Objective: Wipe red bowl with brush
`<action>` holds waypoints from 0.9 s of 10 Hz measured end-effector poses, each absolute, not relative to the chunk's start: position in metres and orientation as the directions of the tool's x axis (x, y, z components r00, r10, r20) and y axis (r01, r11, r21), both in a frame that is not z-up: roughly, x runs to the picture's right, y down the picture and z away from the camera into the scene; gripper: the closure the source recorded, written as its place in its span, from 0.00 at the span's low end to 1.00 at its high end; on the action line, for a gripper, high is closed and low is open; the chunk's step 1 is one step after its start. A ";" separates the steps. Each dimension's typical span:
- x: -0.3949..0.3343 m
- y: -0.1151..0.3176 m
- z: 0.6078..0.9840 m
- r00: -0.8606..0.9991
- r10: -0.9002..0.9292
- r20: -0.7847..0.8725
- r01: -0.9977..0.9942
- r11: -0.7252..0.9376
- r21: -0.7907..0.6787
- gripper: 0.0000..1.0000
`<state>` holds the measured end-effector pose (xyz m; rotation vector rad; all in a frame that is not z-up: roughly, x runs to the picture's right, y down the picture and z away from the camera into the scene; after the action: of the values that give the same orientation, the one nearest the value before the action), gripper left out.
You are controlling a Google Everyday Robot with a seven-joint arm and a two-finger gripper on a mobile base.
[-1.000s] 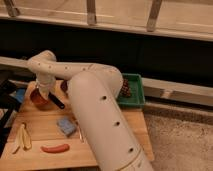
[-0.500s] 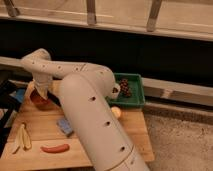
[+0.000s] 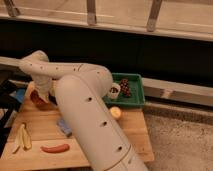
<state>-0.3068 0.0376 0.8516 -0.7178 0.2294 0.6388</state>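
Note:
The red bowl (image 3: 36,101) sits at the far left of the wooden table (image 3: 135,136), partly covered by my arm. My gripper (image 3: 43,95) hangs from the white wrist, straight down at the bowl's right rim, and it is shut. The arm hides whether anything is held between its fingers. The brush is hidden from view.
A blue sponge (image 3: 64,128) lies at the left edge of the arm, partly covered by it. A banana (image 3: 22,137) and a red sausage-like piece (image 3: 55,148) lie near the front edge. A green tray (image 3: 134,95) holds grapes (image 3: 124,86) and a white cup (image 3: 114,91). A small orange ball (image 3: 116,113) rests beside it.
The arm's bend has swung a little to the left above the bowl, uncovering the orange ball. The gripper has stayed at the bowl.

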 end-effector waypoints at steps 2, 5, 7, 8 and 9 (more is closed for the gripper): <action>-0.301 0.020 0.857 0.777 0.475 -0.412 -0.629 0.595 -0.501 1.00; -0.310 0.002 0.869 0.776 0.487 -0.401 -0.630 0.611 -0.479 1.00; -0.336 0.007 0.873 0.805 0.468 -0.364 -0.592 0.615 -0.520 1.00; -0.340 0.013 0.871 0.815 0.460 -0.351 -0.578 0.615 -0.536 1.00; -0.343 0.020 0.866 0.823 0.456 -0.338 -0.565 0.609 -0.556 1.00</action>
<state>-0.3429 0.0197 0.8656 -0.6997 0.1680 0.5929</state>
